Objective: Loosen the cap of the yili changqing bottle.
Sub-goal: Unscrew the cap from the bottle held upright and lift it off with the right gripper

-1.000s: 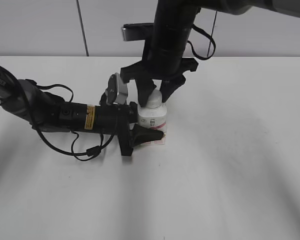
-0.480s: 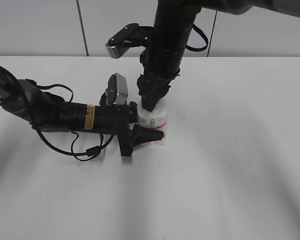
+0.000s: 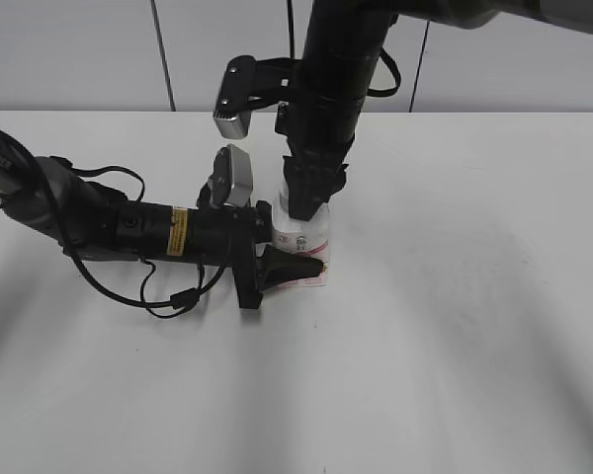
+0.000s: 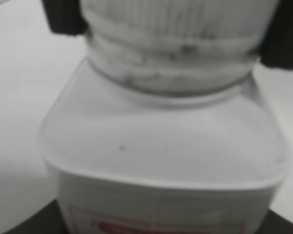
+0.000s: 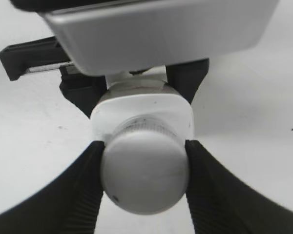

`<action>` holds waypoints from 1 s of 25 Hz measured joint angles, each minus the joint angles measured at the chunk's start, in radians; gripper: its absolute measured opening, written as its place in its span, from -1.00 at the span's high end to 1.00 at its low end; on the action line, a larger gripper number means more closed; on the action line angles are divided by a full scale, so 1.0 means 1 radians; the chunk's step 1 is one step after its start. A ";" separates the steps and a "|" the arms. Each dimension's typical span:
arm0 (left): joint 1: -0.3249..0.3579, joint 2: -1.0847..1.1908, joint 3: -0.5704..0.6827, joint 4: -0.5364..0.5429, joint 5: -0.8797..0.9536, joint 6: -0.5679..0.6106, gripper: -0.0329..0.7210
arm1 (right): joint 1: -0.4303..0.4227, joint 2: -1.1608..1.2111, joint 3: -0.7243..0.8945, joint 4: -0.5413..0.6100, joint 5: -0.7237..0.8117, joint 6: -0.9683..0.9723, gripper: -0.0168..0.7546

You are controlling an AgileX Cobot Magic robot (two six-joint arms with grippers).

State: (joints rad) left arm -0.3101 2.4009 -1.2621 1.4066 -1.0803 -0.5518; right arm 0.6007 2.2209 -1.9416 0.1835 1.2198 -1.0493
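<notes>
While the yili changqing bottle (image 3: pixel 303 240) stands upright near the middle of the desk (image 3: pixel 455 326), a little toward its far edge, both arms are on it. Left tool (image 3: pixel 289 259) comes in low from the left side and clamps the bottle's body, one dark finger (image 3: pixel 295 269) lying across the label. Right tool (image 5: pixel 144 168) drops straight down from above, and the right wrist view tells it plainly: two ribbed pads (image 5: pixel 85 185) press the cap (image 5: pixel 145 176) from either side, touching its rim, clenched on it. Left wrist view, blurred, shows the ribbed cap and the sloped shoulder beneath, dark pads at both sides. So the step in hand looks like the twist itself, body braced, cap pinched. Next move, I'd judge, calls for turning the right wrist about the bottle's upright axis while the left holds firm, keeping the pads from slipping on that rim
</notes>
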 joint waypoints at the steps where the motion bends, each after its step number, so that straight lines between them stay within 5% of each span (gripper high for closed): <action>1: 0.000 0.000 0.000 0.000 0.000 0.000 -0.08 | 0.000 0.000 0.000 0.000 0.000 -0.028 -0.07; 25: 0.000 0.000 0.000 0.001 -0.001 0.003 -0.08 | 0.000 0.000 0.000 0.004 -0.002 -0.112 -0.06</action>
State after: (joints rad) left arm -0.3101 2.4009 -1.2621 1.4075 -1.0815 -0.5489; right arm 0.6007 2.2209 -1.9416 0.1875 1.2178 -1.1615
